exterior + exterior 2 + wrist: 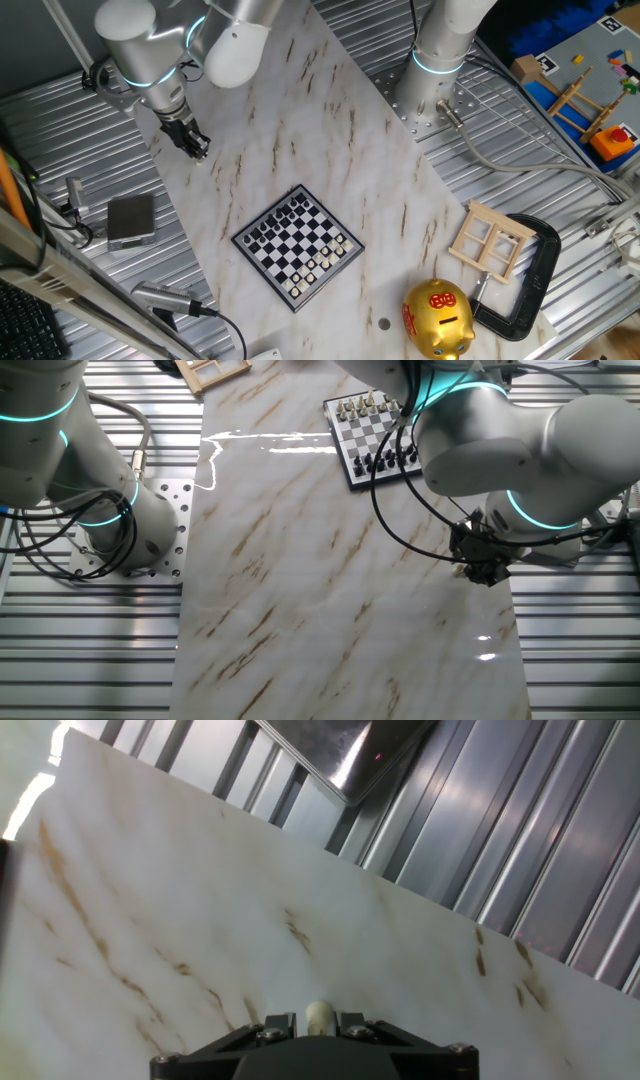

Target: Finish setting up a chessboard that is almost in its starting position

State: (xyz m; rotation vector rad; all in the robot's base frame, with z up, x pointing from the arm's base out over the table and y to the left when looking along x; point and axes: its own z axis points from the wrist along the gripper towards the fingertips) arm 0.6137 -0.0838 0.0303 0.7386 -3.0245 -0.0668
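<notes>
Hanging near one edge of the pale brown-veined marble surface [330, 150], the black two-finger pincer [196, 148] points downward; its fingers look drawn close together, and in the hand view a small cream rounded object [320, 1013], possibly a chess piece, shows at the tips, so the pincer seems clamped on it, though the fixed views are too small to confirm this. One silver arm with a cyan-lit ring carries the pincer, and a second silver column [437, 55] with the same ring stands bolted at the far side of the surface.

Well apart from the pincer lies one small square black-and-white chequered chessboard with a dark rim [297, 247], turned diamond-wise on the marble surface. It bears a group of tiny black pieces along the side nearer the pincer and a group of tiny cream pieces along the opposite side; they are too small to count.

Beyond the chessboard, near the corner of the surface, are one golden piggy bank with red markings [438, 319], one pale wooden window-frame lattice with four openings [490, 240], and one large black C-shaped clamp [530, 280] just beside the lattice. One small dark round spot [384, 323] lies between the chessboard and the piggy bank.

Off the marble, on the ribbed metal bench, rests one small grey square box [131, 219], its inside not visible.
</notes>
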